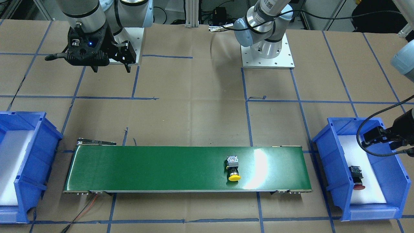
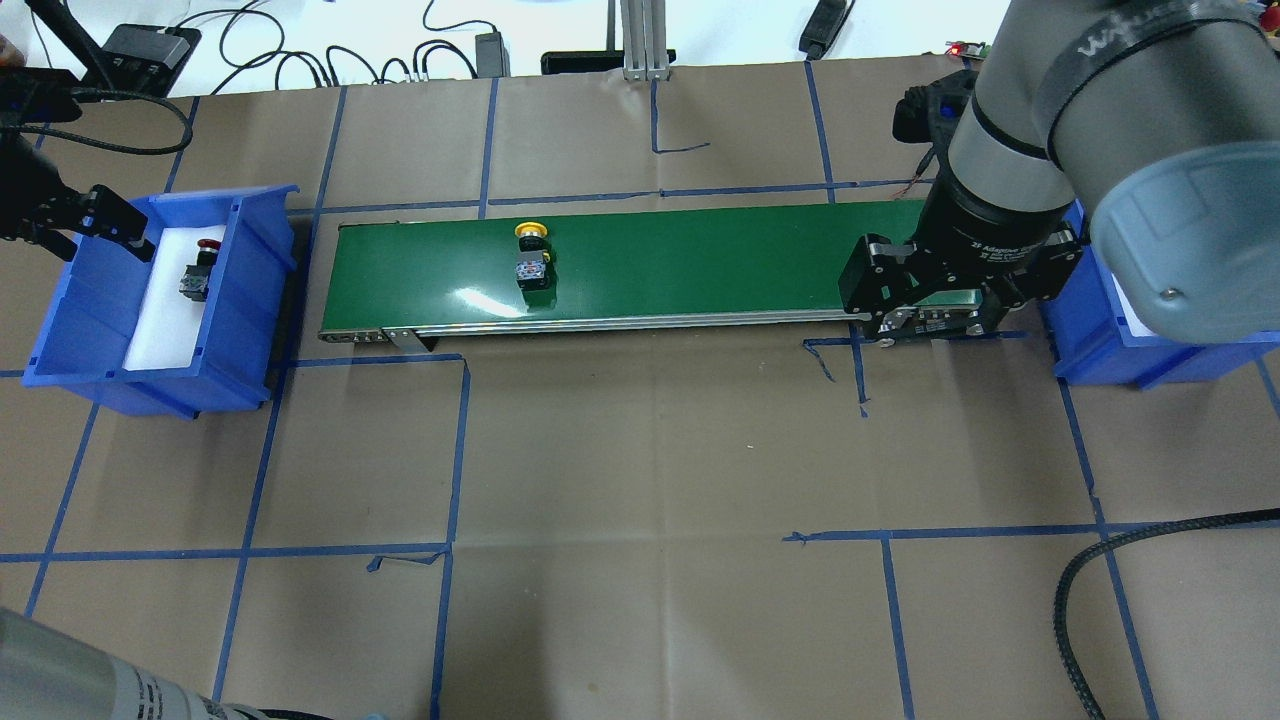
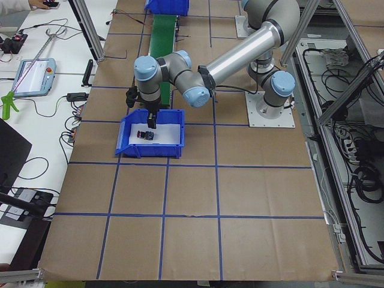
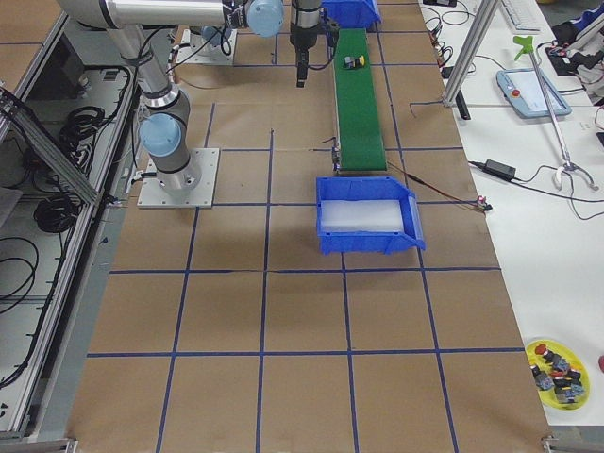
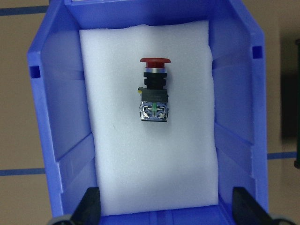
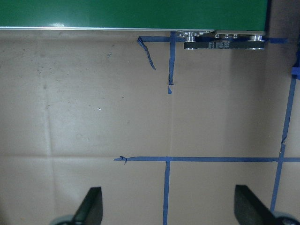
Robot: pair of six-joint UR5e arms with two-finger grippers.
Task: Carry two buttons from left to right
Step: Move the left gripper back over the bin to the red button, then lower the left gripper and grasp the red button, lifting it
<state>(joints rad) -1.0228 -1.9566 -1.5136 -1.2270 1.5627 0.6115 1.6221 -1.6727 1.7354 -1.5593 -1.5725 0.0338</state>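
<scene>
The yellow-capped button [image 1: 233, 168] lies on its side on the green conveyor belt [image 1: 155, 168], toward the belt's left-arm end; it also shows in the overhead view [image 2: 530, 255]. The red-capped button [image 5: 153, 91] lies on white foam in the blue bin [image 2: 255, 290] at the robot's left, also seen from the front [image 1: 356, 177]. My left gripper [image 5: 167, 208] hovers over that bin, open and empty, above the red button. My right gripper [image 2: 925, 318] is open and empty above the brown paper at the belt's other end, and the right wrist view [image 6: 168, 206] shows mostly paper below it, with the green belt along the top.
A second blue bin [image 1: 48, 132] with white foam stands past the belt's right-arm end and holds no button. A black cable [image 2: 1100, 570] loops over the table at the near right. A yellow dish of spare parts [image 4: 557, 368] sits on the side bench.
</scene>
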